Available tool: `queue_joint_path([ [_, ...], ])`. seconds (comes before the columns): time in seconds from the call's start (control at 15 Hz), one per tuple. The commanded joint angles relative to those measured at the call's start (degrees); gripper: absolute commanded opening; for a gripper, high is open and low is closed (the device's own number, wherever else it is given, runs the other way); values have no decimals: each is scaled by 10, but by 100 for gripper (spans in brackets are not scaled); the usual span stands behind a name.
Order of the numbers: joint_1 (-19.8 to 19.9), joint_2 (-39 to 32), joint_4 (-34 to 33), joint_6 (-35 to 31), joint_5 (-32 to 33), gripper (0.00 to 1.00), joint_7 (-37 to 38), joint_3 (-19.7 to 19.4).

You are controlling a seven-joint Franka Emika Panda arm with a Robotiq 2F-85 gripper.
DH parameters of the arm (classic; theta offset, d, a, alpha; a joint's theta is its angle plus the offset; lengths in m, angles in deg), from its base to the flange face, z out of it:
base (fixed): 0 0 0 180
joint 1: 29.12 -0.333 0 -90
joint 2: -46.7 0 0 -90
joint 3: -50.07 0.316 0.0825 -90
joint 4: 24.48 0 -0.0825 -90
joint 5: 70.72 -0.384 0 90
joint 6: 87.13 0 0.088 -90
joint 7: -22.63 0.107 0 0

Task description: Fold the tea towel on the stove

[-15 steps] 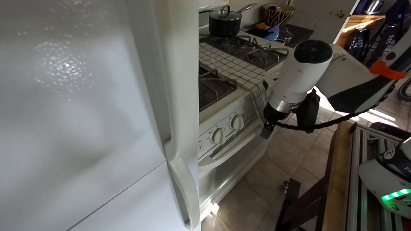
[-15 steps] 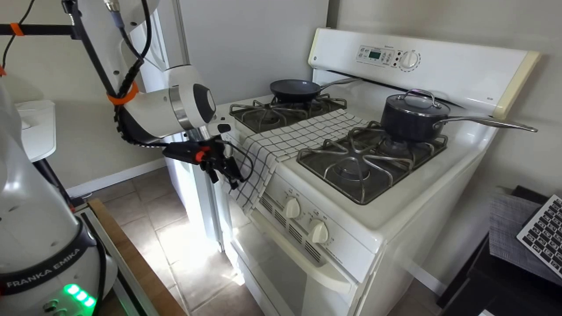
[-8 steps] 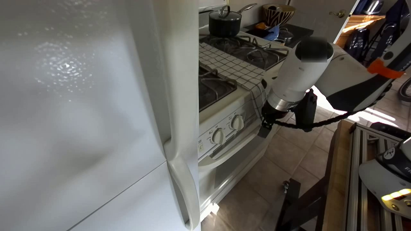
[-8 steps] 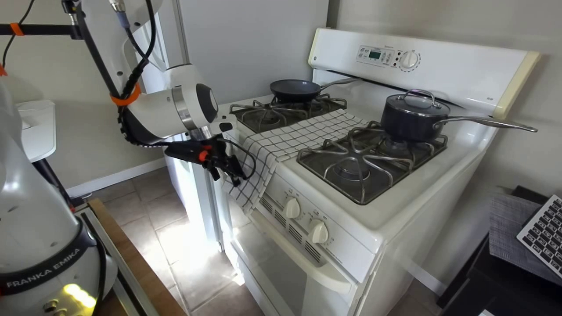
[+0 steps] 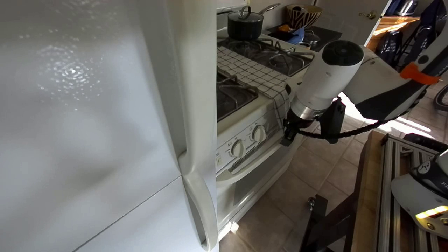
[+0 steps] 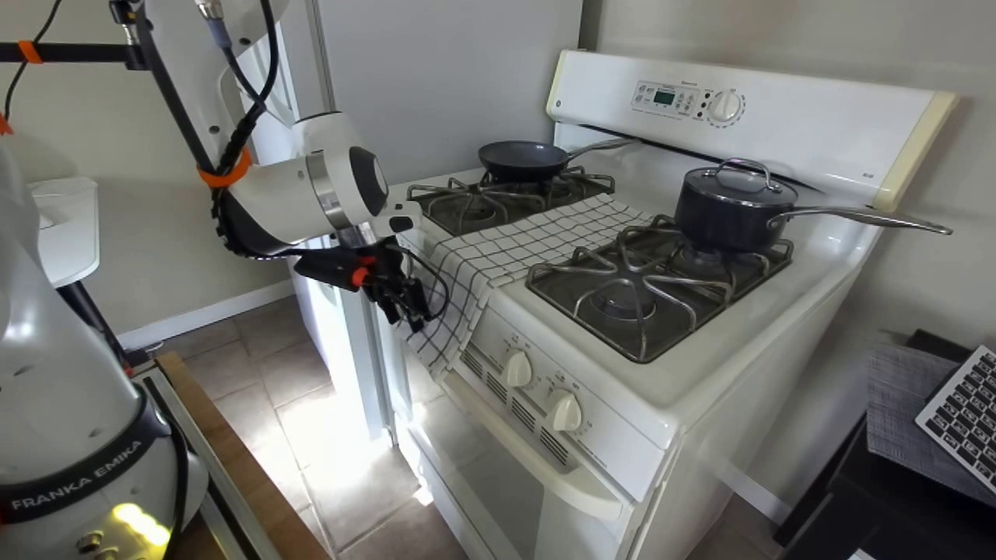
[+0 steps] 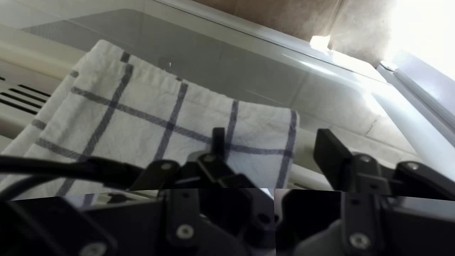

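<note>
Gripper (image 7: 270,137), 2 fingers (image 7: 330,149) apart, in front of the draped tea towel (image 7: 167,113)

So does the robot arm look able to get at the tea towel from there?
Probably yes: the end effector is open near the hanging end of the tea towel, and nothing visible stands in its way.

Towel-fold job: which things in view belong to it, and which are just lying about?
Job:
stove
tea towel, partly hanging over its front edge
hand, open

Just lying about:
frying pan, on the stove
lidded saucepan, on the stove
keyboard
striped bowl
</note>
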Motion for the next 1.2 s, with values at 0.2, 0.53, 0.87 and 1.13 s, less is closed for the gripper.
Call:
queue_joint_path([
  [0.2, 2, 1, 2, -27, 57, 15, 92, -2],
  [0.53, 2, 7, 3, -20, 77, 0, 104, -2],
  [0.87, -2, 21, 6, 30, 23, 1, 32, 19],
  [1.13, -10, 64, 11, 81, -16, 1, -19, 40],
])
